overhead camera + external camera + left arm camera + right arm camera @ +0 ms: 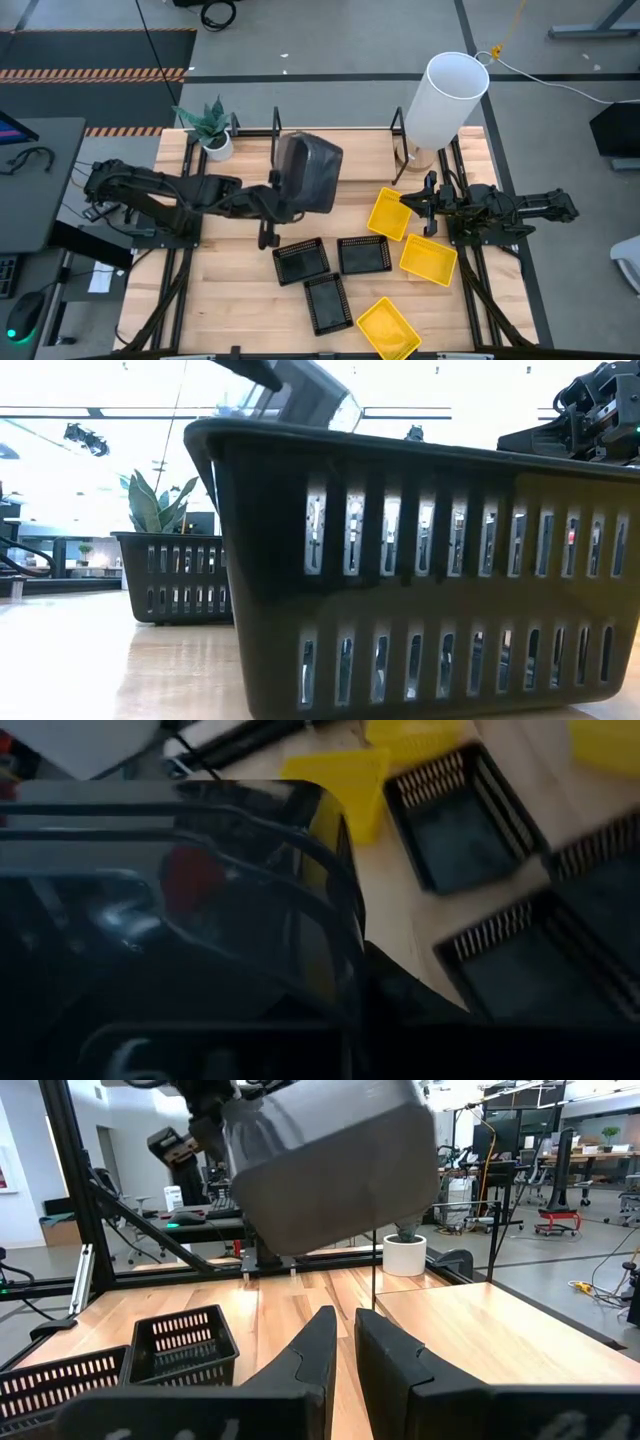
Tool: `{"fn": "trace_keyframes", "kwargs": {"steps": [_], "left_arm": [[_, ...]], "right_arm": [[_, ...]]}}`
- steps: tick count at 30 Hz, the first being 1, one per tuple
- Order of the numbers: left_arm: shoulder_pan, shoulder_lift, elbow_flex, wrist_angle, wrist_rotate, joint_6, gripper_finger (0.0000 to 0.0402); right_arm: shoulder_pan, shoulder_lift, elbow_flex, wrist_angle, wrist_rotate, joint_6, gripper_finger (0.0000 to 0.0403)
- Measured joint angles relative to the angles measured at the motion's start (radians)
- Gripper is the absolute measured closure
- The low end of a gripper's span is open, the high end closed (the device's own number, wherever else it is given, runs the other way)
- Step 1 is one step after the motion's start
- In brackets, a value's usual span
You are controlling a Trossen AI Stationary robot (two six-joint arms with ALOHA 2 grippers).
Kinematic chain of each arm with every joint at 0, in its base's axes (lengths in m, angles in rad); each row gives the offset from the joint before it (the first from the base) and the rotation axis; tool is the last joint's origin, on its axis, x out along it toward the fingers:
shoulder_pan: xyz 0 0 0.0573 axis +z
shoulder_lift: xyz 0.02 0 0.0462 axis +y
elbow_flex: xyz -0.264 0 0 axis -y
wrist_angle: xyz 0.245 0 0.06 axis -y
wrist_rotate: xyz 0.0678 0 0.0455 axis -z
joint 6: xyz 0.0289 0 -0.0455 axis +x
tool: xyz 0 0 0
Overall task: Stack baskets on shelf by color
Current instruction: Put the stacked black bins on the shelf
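Note:
My left gripper (272,198) is shut on a dark grey basket (308,172) and holds it tilted in the air over the left end of the black wire shelf (276,140) at the table's far side. The right wrist view shows the basket's underside (330,1165). Three black mesh baskets (300,261) (363,255) (328,301) lie flat mid-table, two of them close in the low view (420,590) (172,575). Three yellow baskets (390,213) (428,258) (388,327) lie to the right. My right gripper (425,205) (345,1345) hovers slightly open beside the far yellow one. My left gripper holds the dark grey basket by its rim on the side toward the table's left (282,190), coming at a downward slant from the left. The fingers themselves are hidden by the basket and the wrist. The basket is lifted clear and tipped, its underside turned toward the table's right.
A tall white cylinder (445,95) stands at the shelf's right end, close to the right arm. A potted plant (213,135) sits at the far left corner. Bare wood shows on the table's near left (220,290).

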Motion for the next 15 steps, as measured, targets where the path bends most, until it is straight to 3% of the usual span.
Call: {"fn": "trace_keyframes", "kwargs": {"steps": [15], "left_arm": [[0.021, 0.000, 0.000, 0.134, 0.024, -0.182, 0.0385]], "right_arm": [[0.000, 0.000, 0.000, 0.000, 0.000, 0.000, 0.0357]]}}
